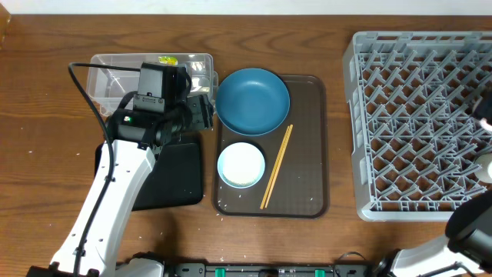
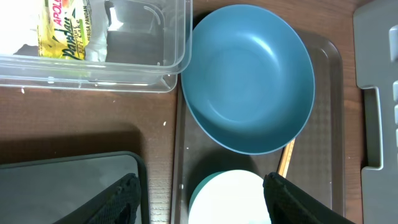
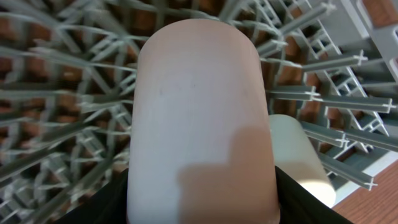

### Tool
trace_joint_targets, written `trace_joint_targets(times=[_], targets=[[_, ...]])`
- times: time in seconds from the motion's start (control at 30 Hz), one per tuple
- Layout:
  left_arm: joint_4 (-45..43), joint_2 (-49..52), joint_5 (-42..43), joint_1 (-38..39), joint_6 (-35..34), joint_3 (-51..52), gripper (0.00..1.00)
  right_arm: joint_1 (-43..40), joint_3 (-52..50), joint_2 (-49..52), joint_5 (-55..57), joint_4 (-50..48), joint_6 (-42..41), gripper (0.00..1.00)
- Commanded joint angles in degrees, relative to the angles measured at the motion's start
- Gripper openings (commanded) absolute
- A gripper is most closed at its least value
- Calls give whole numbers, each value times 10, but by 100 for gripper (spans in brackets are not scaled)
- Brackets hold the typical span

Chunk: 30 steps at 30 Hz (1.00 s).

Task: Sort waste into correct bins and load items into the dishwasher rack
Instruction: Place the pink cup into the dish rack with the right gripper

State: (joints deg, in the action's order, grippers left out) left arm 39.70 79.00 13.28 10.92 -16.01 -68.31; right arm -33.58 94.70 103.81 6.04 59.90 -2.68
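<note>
Saw left pincer (image 2: 200, 182) with fingers spread wide, gripping nothing, tilted toward the white bowl (image 2: 227, 200). Lost the bowl's near half below the wrist frame's bottom edge. Found blue plate (image 2: 249, 81) just past the bowl, both on the brown tray (image 1: 307, 154). Caught only a stub of the chopsticks (image 1: 276, 167) at the wrist, rest hidden behind plate rim and finger; confirmed from overhead, lying slantwise beside the bowl. Noted clear tub (image 2: 93, 78) just beside the plate, yellow wrapper (image 2: 62, 28) inside, plus something white next to it, too cropped to name. Saw black tray (image 2: 68, 186) near the left finger, partly covered by the arm from overhead. Found right pincer (image 3: 200, 186) clamped on the pink cup (image 3: 199, 112), cup filling the wrist view above the rack (image 1: 419, 123). Spotted pale cup (image 3: 298, 155) in the rack just beside it; could not tell upright or lying. Lost the right pincer almost wholly off the overhead's right edge. Saw rack on the wooden surface (image 1: 46, 115), far side cropped.
</note>
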Motion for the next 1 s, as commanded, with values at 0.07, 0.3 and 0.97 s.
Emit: trace_joint_targets(times=[0.07, 0.3, 0.97], targets=[[2, 0, -9, -2, 12, -6, 67, -30, 8, 31, 3, -20, -11, 13], [2, 0, -9, -2, 12, -6, 67, -40, 14, 40, -82, -37, 0, 99], [62, 0, -39, -2, 12, -5, 68, 194, 29, -49, -329, -38, 40, 99]])
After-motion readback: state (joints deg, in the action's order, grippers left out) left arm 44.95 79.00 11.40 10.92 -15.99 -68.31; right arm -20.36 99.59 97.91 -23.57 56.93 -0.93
